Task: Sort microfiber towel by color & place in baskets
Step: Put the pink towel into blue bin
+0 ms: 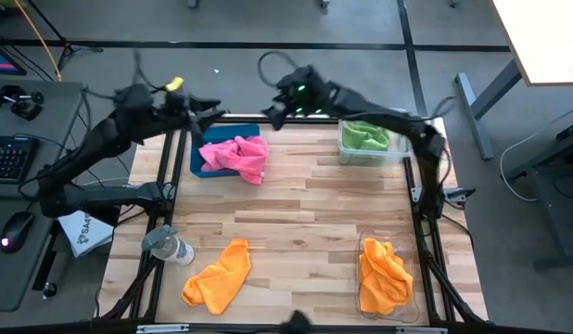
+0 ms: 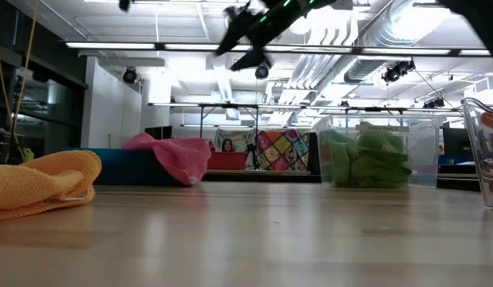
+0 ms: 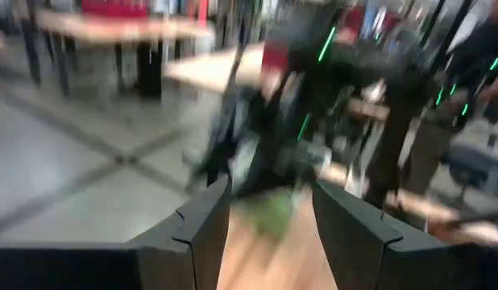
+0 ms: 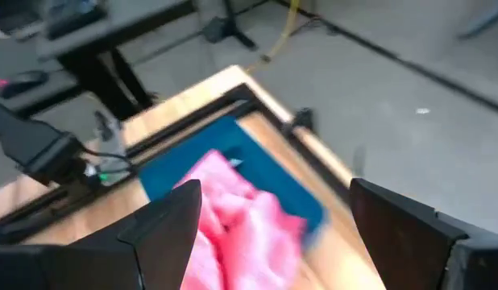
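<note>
the left gripper [image 1: 215, 113] is being held open and empty above the far left corner of the table [image 1: 296, 232], beside the teal tray [image 1: 205, 160]. the right gripper [image 1: 271, 113] is also being held wide open, empty, raised near the far edge between the tray and the clear bin [image 1: 368, 153]. a pink towel [image 1: 238, 156] is lying across the tray, spilling over its rim. green towels [image 1: 364, 135] are sitting in the far right bin. an orange towel [image 1: 383, 275] is lying in the near right bin [image 1: 401, 311], and another orange towel [image 1: 219, 275] is lying loose on the table near a bottle [image 1: 169, 246].
</note>
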### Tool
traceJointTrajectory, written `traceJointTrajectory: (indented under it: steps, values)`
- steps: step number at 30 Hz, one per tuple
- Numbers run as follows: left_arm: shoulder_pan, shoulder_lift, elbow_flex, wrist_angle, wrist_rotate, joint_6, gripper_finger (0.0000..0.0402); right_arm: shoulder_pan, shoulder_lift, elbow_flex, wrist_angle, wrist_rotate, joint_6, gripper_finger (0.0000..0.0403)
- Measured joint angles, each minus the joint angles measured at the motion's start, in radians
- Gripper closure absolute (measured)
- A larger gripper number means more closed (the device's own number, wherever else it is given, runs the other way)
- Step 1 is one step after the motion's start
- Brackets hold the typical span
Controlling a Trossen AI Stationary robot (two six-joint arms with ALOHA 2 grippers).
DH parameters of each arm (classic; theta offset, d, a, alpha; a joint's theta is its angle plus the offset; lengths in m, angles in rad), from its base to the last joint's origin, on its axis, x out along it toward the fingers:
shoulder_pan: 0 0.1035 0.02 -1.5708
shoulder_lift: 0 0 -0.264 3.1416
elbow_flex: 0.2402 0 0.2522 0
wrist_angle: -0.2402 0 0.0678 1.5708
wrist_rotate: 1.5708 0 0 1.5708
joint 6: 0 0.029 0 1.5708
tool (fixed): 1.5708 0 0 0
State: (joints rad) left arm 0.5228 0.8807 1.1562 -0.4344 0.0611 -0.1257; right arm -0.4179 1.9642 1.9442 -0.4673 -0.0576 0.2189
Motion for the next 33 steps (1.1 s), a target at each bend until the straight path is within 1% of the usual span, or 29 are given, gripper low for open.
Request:
traceJointTrajectory:
  steps: [2, 4, 8, 10, 12, 14, 17, 22, 26, 33]
  values:
    - [-0.027, 0.062, 0.001, -0.059, 0.009, -0.001, 0.0234, -0.019, -0.062, 0.0, -0.063, 0.031, -0.039, 0.0091]
    - [-0.062, 0.15, 0.009, -0.146, 0.01, 0.024, 0.0234, -0.033, -0.112, 0.001, -0.128, 0.066, -0.058, 0.0091]
    - [-0.109, 0.353, 0.09, -0.354, -0.049, 0.11, 0.0234, -0.057, -0.199, 0.0, -0.262, 0.134, -0.075, 0.0091]
    - [-0.118, 0.434, 0.127, -0.391, -0.075, 0.135, 0.0234, -0.06, -0.239, 0.0, -0.325, 0.169, -0.082, 0.0091]
    - [-0.125, 0.508, 0.138, -0.425, -0.102, 0.138, 0.0234, -0.058, -0.273, 0.0, -0.398, 0.198, -0.072, 0.0091]
    - [-0.133, 0.573, 0.141, -0.425, -0.143, 0.137, 0.0234, -0.056, -0.297, 0.0, -0.465, 0.225, -0.048, 0.0091]
    - [-0.133, 0.643, 0.143, -0.439, -0.202, 0.137, 0.0234, -0.047, -0.332, 0.0, -0.546, 0.262, -0.014, 0.0091]
    - [-0.136, 0.746, 0.142, -0.437, -0.175, 0.124, 0.0234, -0.033, -0.356, 0.0, -0.62, 0.297, 0.025, 0.0091]
    - [-0.145, 0.819, 0.143, -0.439, -0.211, 0.119, 0.0234, -0.033, -0.356, 0.0, -0.662, 0.297, 0.06, 0.0091]
    - [-0.147, 0.865, 0.142, -0.423, -0.218, 0.07, 0.0234, -0.033, -0.356, -0.003, -0.67, 0.303, 0.061, 0.0091]
